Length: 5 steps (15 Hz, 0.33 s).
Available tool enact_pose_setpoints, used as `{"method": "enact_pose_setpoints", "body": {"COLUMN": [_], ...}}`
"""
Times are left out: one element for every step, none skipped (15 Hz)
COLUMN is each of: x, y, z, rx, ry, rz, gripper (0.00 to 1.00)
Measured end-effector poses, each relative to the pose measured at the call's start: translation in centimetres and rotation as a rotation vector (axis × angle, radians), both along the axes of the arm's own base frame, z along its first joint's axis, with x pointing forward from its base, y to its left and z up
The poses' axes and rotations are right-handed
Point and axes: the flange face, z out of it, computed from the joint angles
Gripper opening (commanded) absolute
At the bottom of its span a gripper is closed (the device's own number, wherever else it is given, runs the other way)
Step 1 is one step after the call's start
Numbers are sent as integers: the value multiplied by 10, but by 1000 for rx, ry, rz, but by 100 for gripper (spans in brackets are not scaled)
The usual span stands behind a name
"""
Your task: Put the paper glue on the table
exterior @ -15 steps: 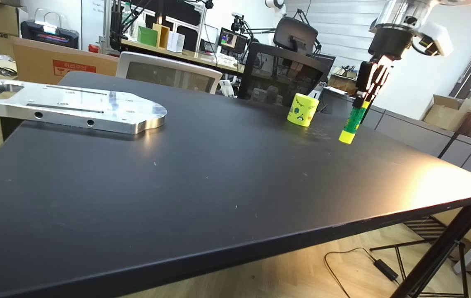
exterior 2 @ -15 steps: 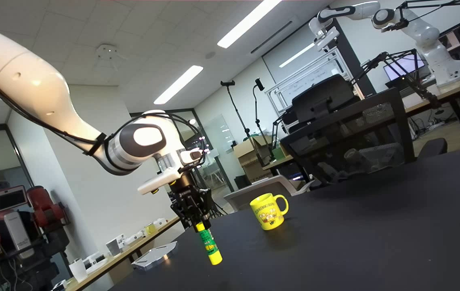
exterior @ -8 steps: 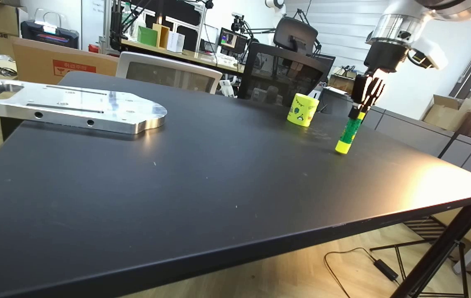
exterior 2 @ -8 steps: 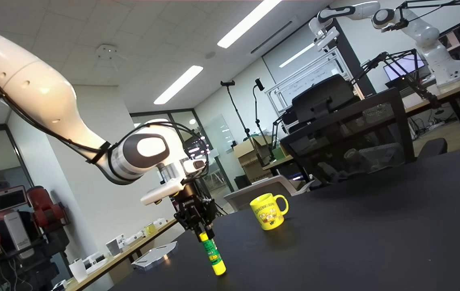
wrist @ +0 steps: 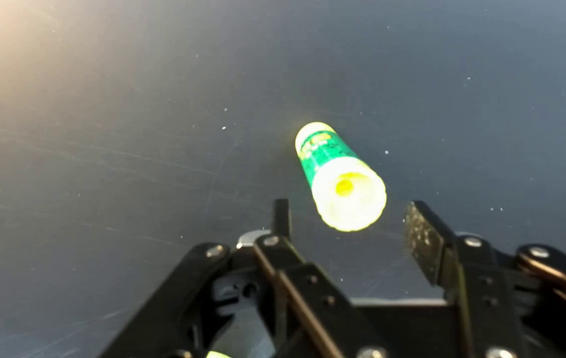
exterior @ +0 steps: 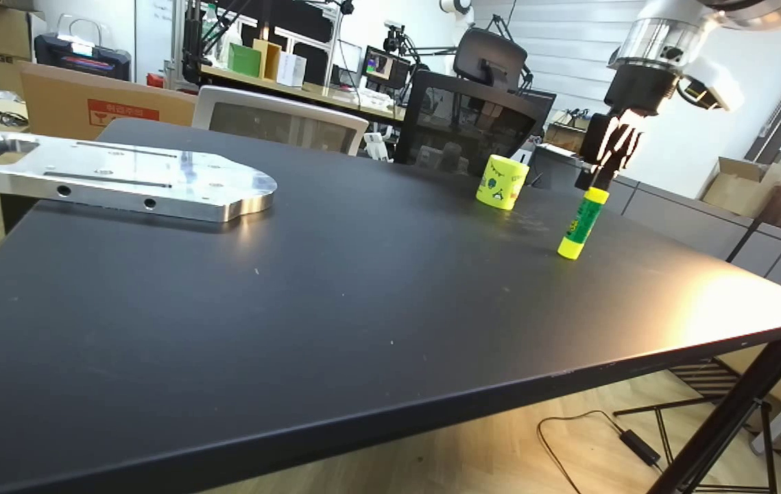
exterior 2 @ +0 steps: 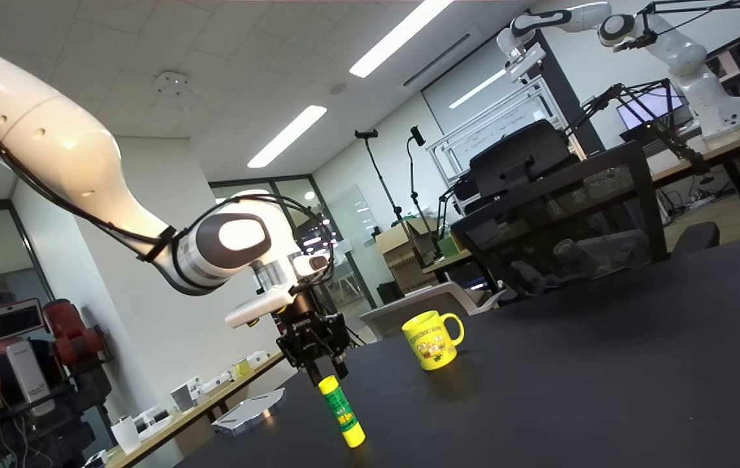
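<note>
The paper glue [exterior: 583, 224] is a green stick with yellow ends. It stands upright on the black table [exterior: 335, 295], and it also shows in an exterior view [exterior 2: 342, 412]. In the wrist view the glue [wrist: 330, 151] is seen from above, its yellow end toward the camera. My gripper [exterior: 593, 184] is just above the glue's top end, pointing down. In the wrist view my gripper [wrist: 348, 214] is open, with a gap on both sides of the glue's end. It also shows in an exterior view [exterior 2: 328, 376].
A yellow mug [exterior: 502, 182] stands on the table behind the glue; it also shows in an exterior view [exterior 2: 431, 339]. A large silver metal plate [exterior: 177, 171] lies at the table's far end. Chairs [exterior: 472, 123] stand along the back edge.
My gripper came down with the glue held in it, lowering it to the table. The fingers have since opened, and the glue stands free just below them.
</note>
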Motion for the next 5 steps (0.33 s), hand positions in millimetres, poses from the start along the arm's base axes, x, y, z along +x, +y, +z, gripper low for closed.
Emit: {"method": "enact_pose_setpoints", "body": {"x": [1, 2, 1, -1, -3], "y": [0, 1, 1, 1, 1], "z": [9, 18, 28, 37, 44], "rx": [3, 7, 8, 9, 9], "ry": [-13, -25, -27, -17, -7], "rz": [-2, -5, -5, -2, 0], "gripper": [98, 100, 87, 95, 100]}}
